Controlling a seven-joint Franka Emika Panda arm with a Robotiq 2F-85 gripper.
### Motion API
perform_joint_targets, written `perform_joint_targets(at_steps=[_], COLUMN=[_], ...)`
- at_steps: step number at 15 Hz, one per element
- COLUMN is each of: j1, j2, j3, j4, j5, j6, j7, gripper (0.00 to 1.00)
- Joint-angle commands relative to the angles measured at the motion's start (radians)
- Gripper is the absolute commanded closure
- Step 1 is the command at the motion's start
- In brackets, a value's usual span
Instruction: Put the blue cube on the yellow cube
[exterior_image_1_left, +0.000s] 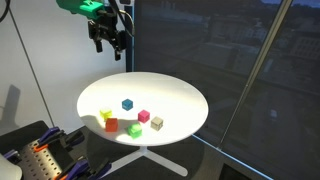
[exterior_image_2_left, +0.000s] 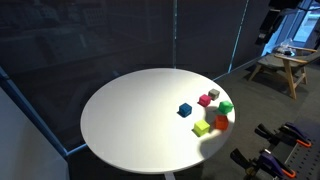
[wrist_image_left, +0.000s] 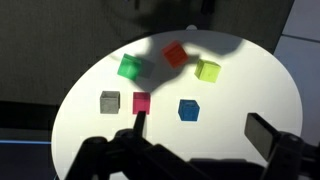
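The blue cube (wrist_image_left: 188, 109) sits on the round white table, also in both exterior views (exterior_image_1_left: 127, 103) (exterior_image_2_left: 185, 110). The yellow cube (wrist_image_left: 207, 69) stands a short way in front of it, next to an orange-red cube (wrist_image_left: 175, 54); it also shows in both exterior views (exterior_image_1_left: 106, 116) (exterior_image_2_left: 202, 128). My gripper (wrist_image_left: 205, 135) is open and empty. In an exterior view it hangs high above the table's far side (exterior_image_1_left: 108, 46). In the wrist view the blue cube lies between the lines of my two fingers, well below them.
A green cube (wrist_image_left: 130, 67), a pink cube (wrist_image_left: 141, 103) and a grey-beige cube (wrist_image_left: 110, 101) also stand on the table (wrist_image_left: 260, 90). Dark glass walls stand behind it. A wooden armchair (exterior_image_2_left: 285, 65) and tool racks (exterior_image_1_left: 45, 160) stand nearby.
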Motion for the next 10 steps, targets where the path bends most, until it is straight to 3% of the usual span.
perform_joint_targets(at_steps=[1,10], j1=[-0.003,0.018], j2=[0.078,0.268], j3=[0.034,0.077], j4=[0.068,0.208], j5=[0.012,0.077], j6=[0.045,0.066], j7=[0.047,0.091], gripper=[0.0,0.0])
